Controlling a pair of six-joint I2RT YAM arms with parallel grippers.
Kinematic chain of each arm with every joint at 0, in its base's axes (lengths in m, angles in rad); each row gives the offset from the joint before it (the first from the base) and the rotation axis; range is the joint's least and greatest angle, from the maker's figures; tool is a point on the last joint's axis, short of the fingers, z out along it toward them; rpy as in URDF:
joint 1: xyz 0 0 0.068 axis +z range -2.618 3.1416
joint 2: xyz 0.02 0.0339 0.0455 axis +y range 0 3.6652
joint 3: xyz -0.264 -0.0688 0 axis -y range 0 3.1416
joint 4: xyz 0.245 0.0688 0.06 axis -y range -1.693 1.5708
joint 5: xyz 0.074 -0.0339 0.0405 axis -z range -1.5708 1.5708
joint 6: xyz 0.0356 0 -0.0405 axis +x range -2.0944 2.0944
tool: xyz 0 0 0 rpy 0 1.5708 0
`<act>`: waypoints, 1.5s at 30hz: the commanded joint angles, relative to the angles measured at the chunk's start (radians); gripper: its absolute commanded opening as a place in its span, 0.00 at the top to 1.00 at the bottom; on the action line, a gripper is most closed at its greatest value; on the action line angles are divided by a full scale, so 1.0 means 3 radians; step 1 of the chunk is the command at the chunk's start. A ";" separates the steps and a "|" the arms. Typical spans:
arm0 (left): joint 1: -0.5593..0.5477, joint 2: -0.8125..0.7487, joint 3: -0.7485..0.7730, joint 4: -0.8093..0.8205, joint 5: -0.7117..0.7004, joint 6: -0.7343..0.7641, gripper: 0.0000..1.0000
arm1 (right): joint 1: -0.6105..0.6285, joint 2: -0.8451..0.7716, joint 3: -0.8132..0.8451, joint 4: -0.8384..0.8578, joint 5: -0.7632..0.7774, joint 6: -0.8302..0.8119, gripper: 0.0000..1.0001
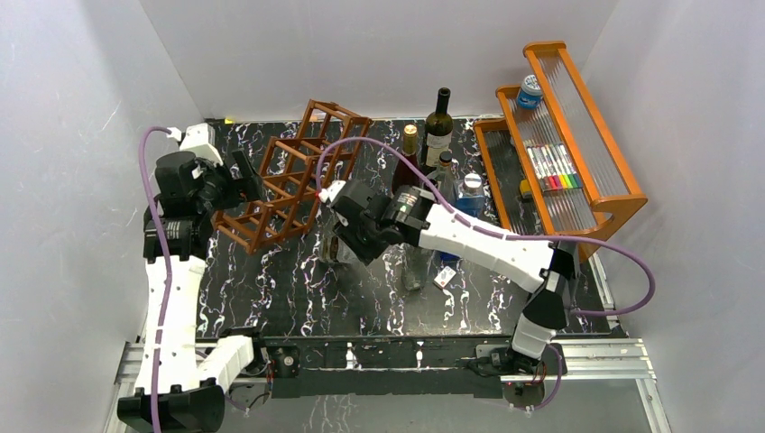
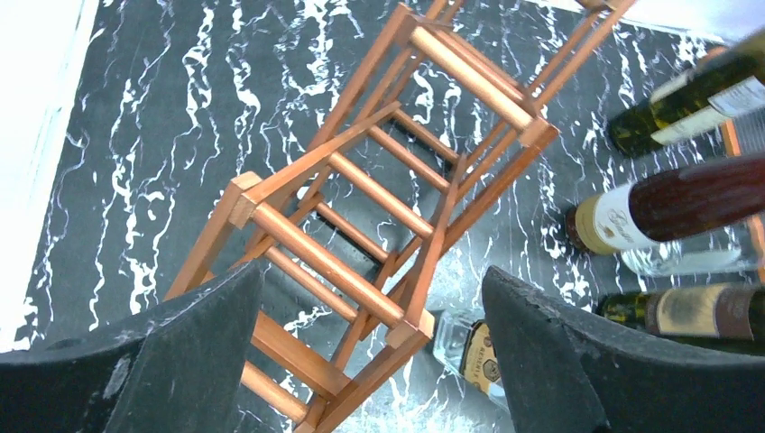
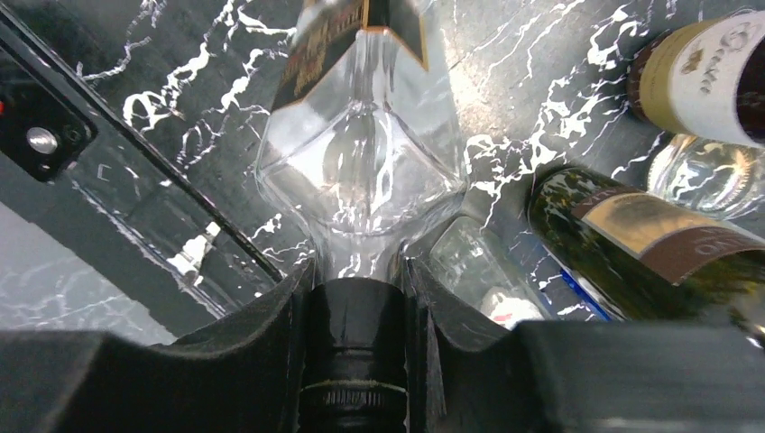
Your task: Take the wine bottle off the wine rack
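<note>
Left hand: fingers spread wide, holding nothing, just above the left end of the dark red-brown wooden wine rack.
Right hand: squeezing the black-capped neck of the clear glass wine bottle.
Wine bottle: out of the rack's square holes, just beside its near right corner, over the black desk with white streaks.
Other bottles: standing farther right, toward the far wall.
</note>
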 commanded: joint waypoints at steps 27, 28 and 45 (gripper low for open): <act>-0.0914 -0.0593 -0.1241 0.1083 0.2252 0.0616 0.12 | -0.0435 0.0899 0.1979 -0.1257 0.0139 0.0129 0.84; -0.0913 -0.0603 -0.1241 0.1085 0.2193 0.0612 0.12 | -0.0432 0.0932 0.2000 -0.1244 0.0143 0.0124 0.78; -0.0917 -0.0834 -0.0838 0.1167 0.0995 0.0105 0.05 | -0.0572 0.0980 0.2221 -0.0792 -0.0062 0.0037 0.14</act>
